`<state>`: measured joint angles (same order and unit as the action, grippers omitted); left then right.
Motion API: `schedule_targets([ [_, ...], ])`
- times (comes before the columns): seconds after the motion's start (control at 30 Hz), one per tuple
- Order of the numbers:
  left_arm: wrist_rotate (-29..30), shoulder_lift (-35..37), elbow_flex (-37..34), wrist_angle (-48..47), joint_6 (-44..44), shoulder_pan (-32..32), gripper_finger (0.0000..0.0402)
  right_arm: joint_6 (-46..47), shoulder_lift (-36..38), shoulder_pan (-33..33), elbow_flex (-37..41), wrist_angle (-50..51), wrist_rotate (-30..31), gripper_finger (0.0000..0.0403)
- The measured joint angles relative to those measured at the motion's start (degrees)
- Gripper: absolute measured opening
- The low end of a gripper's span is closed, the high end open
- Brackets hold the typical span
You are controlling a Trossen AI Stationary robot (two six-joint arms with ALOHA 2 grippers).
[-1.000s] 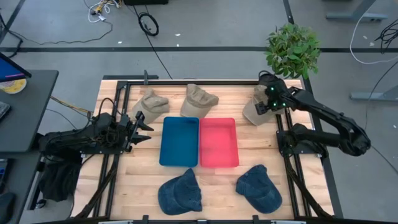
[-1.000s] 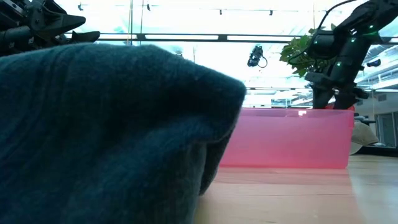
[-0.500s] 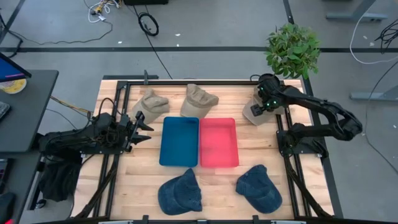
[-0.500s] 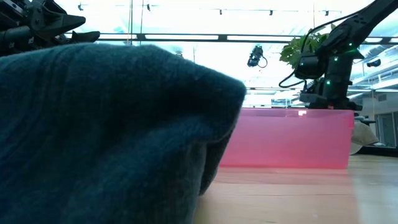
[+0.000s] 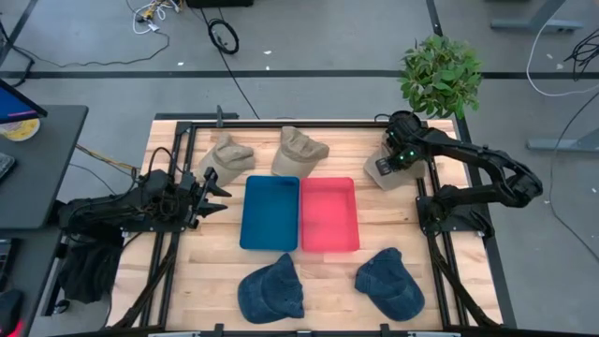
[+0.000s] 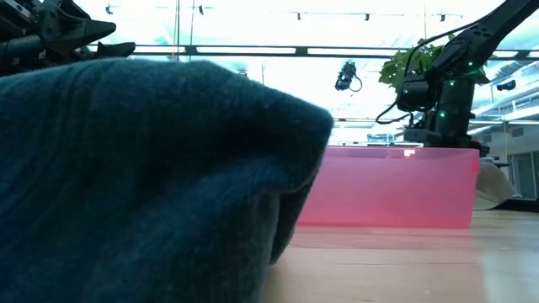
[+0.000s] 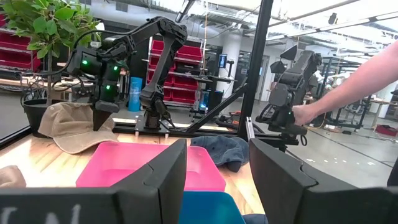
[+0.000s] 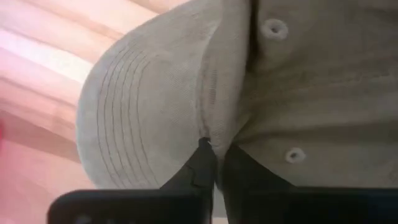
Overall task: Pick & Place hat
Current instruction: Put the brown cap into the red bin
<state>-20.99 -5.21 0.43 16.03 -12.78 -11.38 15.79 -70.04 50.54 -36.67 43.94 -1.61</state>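
So far: no hat sat in either bin; the blue bin (image 5: 270, 212) and red bin (image 5: 329, 214) both looked empty.
Right gripper (image 8: 214, 163): pinched tight on a fold of the tan hat (image 5: 382, 169) at the far right, the hat not yet lifted off the table (image 5: 187, 281).
Left gripper (image 5: 211, 194): idle at the left, fingers parted, holding nothing.
Left to do: lift, carry, drop; two tan hats (image 5: 227, 155) far and two denim hats (image 5: 271, 289) near remained untouched.
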Motion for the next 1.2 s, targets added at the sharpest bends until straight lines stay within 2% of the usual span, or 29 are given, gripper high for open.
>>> schedule_targets([
  [0.2,0.0,0.0,0.0,0.0,0.0,0.0,0.0177,1.2,0.0,0.0,-0.9,3.4,-0.9,0.0006],
  [0.57,0.0,0.0,0.0,0.0,0.0,0.0,0.0177,4.7,2.6,-4.7,-9.8,12.3,-0.8,0.0002],
  [1.0,0.0,0.0,0.0,0.0,0.0,0.0,0.0177,12.7,9.3,-20.1,-20.1,23.9,-0.4,0.0],
  [1.2,0.0,0.0,0.0,0.0,0.0,0.0,0.0177,9.1,9.0,-28.9,-27.0,23.6,-0.3,0.0],
])
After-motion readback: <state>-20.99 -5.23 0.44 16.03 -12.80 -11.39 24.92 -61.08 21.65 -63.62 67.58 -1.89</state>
